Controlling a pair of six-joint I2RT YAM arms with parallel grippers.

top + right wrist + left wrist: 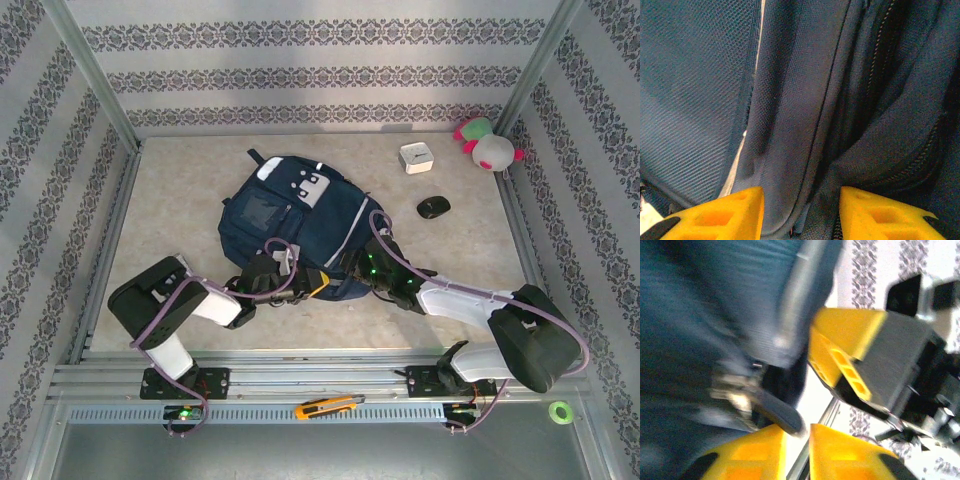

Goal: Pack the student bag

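Note:
The navy student bag [290, 225] lies flat mid-table, its white patches toward the far wall. Both grippers meet at its near edge. My left gripper [300, 285] sits at the bag's near corner. In its wrist view the yellow fingers [755, 450] stand slightly apart with light showing through the narrow gap of the gripper [797, 440]. A dark zipper pull [780, 412] rests with its end at the mouth of the gap. My right gripper [358, 270] is at the bag's near right side. In the right wrist view a fold of bag fabric [805, 150] fills the space between the fingers of that gripper [801, 210].
A white box [415, 158], a black mouse [433, 207] and a pink-and-green plush toy [487, 145] lie at the back right. An orange utility knife [327, 407] rests on the front rail and a green tape roll [560, 411] lies at the lower right. Patterned walls enclose the table.

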